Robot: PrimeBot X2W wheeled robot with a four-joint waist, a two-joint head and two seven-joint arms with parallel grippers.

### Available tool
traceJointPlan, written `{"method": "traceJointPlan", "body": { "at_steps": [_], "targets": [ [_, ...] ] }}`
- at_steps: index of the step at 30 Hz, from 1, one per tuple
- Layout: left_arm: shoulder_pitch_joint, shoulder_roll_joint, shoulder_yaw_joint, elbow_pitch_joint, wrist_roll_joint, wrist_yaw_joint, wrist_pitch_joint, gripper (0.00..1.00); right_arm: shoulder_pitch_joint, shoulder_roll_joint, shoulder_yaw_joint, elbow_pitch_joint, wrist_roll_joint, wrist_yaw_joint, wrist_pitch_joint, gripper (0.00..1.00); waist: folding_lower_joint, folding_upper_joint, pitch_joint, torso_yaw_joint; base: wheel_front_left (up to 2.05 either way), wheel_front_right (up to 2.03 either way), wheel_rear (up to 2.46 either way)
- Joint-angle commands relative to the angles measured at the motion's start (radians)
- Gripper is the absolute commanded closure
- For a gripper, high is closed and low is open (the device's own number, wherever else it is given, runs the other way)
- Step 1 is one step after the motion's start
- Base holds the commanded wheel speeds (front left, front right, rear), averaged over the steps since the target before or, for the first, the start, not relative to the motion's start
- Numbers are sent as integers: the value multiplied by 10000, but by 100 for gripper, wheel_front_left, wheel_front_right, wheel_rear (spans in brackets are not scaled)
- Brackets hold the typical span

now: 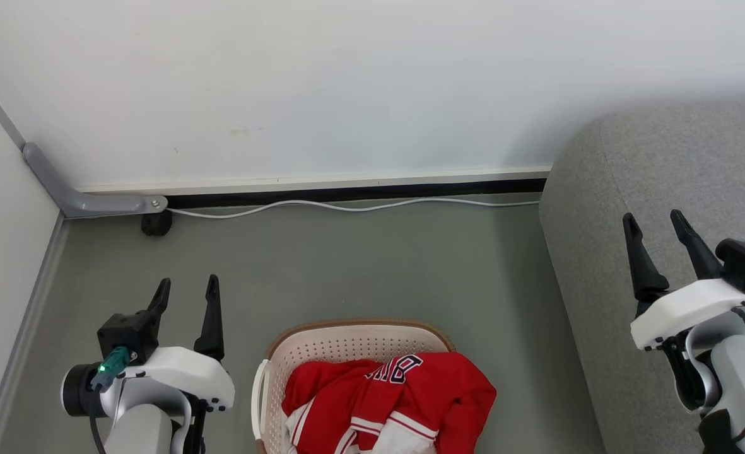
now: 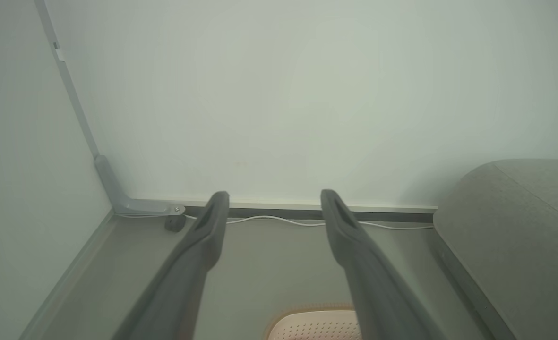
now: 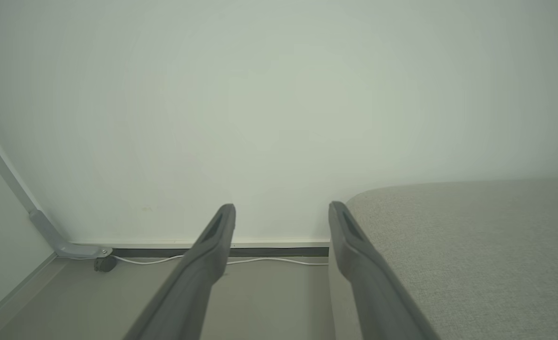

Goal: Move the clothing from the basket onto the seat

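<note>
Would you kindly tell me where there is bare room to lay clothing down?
The seat is bare from the wall to the right gripper; the floor is bare between basket and white cable. The basket is crowded with clothing.

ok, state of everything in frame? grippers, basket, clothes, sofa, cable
Left gripper: open, holding nothing.
Right gripper: open, holding nothing.
Oval cream perforated plastic basket: upright on grey floor, loaded.
Bright red white-trimmed clothing: heaped in basket, ungrasped.
Grey textured-fabric sofa: no clothing on its visible part.
Thin white cable: lying slack.
</note>
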Motion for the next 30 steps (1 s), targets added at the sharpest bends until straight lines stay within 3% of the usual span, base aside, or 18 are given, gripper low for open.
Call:
{"method": "traceJointPlan", "body": {
  "at_steps": [1,13,23,30],
  "targets": [
    [-435,233,282,-141,-36,-69,-90,0,53,-27,85,-284,-119,42,-137,0,0,-1,-3,7,0,0,0],
    [-593,233,-246,179,-597,-192,-90,0,-186,-75,-5,-741,19,42,-137,0,0,-1,546,-80,0,0,0],
    [-938,233,-1354,257,-1495,142,-90,0,-771,-220,-133,-1685,142,42,-137,0,0,-1,1979,-290,0,0,0],
    [-1405,233,-2543,354,-2390,626,-90,0,-1295,-447,-243,-2409,204,42,-137,0,0,-1,3431,-359,0,0,0]
  ]
}}
